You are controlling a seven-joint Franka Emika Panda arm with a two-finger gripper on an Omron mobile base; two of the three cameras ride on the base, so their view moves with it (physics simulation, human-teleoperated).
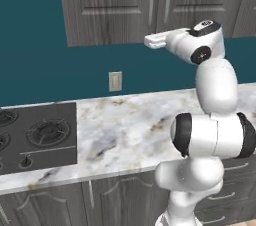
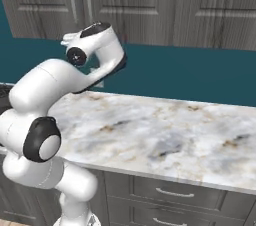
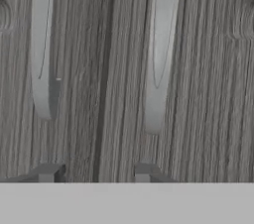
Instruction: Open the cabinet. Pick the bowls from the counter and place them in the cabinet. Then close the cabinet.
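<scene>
two fingertips (image 3: 48,172) face two cabinet (image 3: 104,69) handles (image 3: 158,49).

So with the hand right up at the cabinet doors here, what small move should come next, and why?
Probably back the hand away from the doors, as the counter is clear of bowls and the cabinet is shut again. In the hand view both cabinet doors are shut, two bar handles flank the centre seam, and the parted fingertips straddle the seam, with the right one just under that handle.
</scene>
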